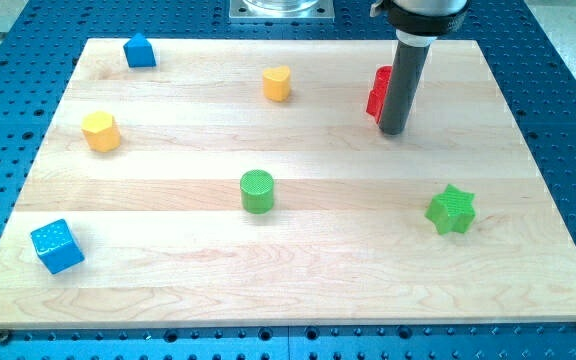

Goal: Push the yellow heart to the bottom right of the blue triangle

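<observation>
My tip (392, 131) sat on table (298, 290), near view's top right. No fingers on my rig, only rod, so no open-or-closed state to tell. Red block (377, 91) was touching rod's left side (partly hidden, shape unclear). Yellow heart (277, 83) was at view's top middle, well left of my tip. Blue triangle (139, 51) was in top left corner, far left of heart. Yellow hexagon (100, 131) at left. Green cylinder (258, 191) in middle. Green star (451, 210) at right. Blue cube (57, 246) at bottom left.
</observation>
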`<state>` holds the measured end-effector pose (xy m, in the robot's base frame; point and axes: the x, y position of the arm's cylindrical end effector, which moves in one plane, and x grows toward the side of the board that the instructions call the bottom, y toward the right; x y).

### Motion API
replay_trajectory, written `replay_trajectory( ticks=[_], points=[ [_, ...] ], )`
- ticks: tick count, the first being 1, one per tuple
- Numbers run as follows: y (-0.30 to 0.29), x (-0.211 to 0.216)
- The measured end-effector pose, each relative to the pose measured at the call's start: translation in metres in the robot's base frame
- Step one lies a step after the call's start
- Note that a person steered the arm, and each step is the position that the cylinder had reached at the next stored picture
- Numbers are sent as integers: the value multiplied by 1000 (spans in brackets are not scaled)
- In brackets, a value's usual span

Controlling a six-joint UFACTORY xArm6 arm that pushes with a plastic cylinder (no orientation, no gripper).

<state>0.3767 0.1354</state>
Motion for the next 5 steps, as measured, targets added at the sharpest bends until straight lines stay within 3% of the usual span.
replay_trajectory(
  ticks=[2, 3, 5],
  points=[
    [18, -49],
    [-8, -5],
    [-81, -4]
  ],
)
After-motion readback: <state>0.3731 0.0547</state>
